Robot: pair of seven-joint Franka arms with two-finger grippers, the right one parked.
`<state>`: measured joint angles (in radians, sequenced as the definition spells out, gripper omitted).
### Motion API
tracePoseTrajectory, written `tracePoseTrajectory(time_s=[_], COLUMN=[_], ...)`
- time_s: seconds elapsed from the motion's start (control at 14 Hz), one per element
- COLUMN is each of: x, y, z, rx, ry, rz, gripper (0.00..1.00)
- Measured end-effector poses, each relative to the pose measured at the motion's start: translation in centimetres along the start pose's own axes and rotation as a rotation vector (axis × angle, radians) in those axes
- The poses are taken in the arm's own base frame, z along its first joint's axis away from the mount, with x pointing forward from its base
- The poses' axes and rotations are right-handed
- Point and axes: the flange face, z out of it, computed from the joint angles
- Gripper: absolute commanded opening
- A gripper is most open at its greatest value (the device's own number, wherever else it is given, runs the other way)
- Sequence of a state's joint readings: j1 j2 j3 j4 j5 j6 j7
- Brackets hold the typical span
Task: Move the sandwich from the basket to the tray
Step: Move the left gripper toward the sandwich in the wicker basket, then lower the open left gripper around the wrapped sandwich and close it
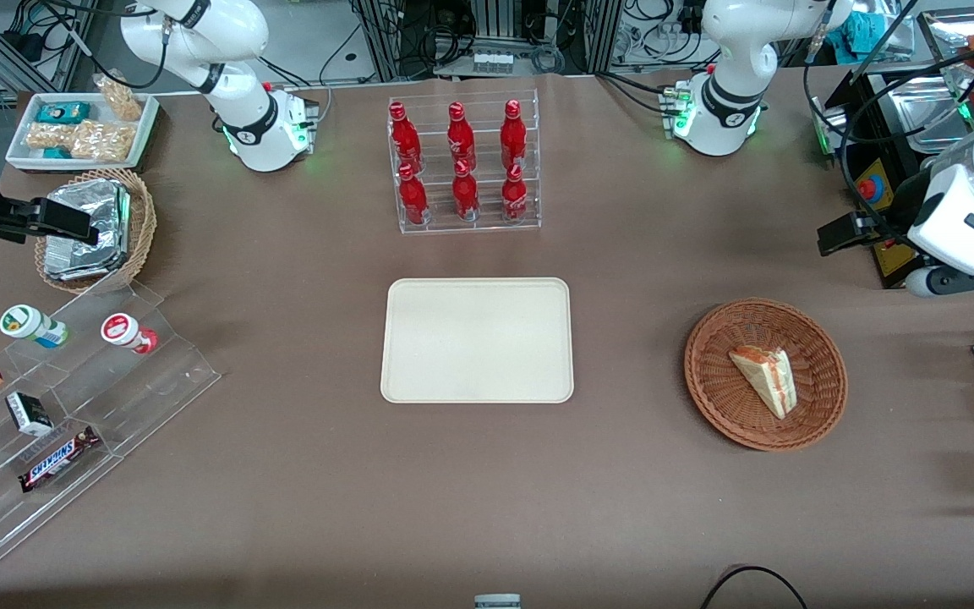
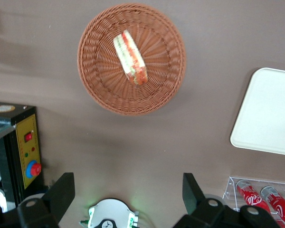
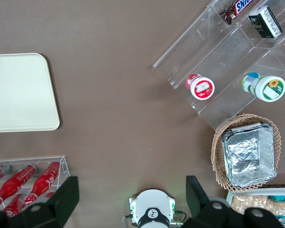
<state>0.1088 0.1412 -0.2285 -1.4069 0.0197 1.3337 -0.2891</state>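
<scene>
The sandwich, a pale bread wedge with red and green filling, lies in the reddish-brown wicker basket toward the working arm's end of the table. In the left wrist view the sandwich rests near the middle of the basket. The cream tray lies flat at the table's middle with nothing on it, and its corner shows as the tray in the wrist view. My gripper hangs high over the table, farther from the front camera than the basket. This gripper is open, holding nothing.
A clear rack of red bottles stands farther from the camera than the tray. A black control box with a red button sits beside the gripper. Toward the parked arm's end are a tan basket of foil packs and an acrylic snack stand.
</scene>
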Motion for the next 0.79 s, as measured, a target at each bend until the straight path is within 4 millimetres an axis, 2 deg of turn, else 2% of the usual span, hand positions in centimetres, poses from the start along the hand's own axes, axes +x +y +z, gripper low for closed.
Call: tracePoseTrajectory(time_s=[0.14, 0.29, 0.5, 0.64, 0.79], x=[1.2, 2.6, 4.4, 4.7, 4.8], y=[-1.2, -1.5, -0.8, -0.6, -0.8], z=[2.2, 5.2, 11.4, 15.5, 18.8], rx=[0.006, 0.019, 0.017, 0.012, 0.001], ry=[-0.045, -0.079, -0.044, -0.017, 0.025], rz=[-0.043, -0.059, -0.061, -0.062, -0.068], gripper=[1.00, 1.00, 1.00, 1.00, 1.00])
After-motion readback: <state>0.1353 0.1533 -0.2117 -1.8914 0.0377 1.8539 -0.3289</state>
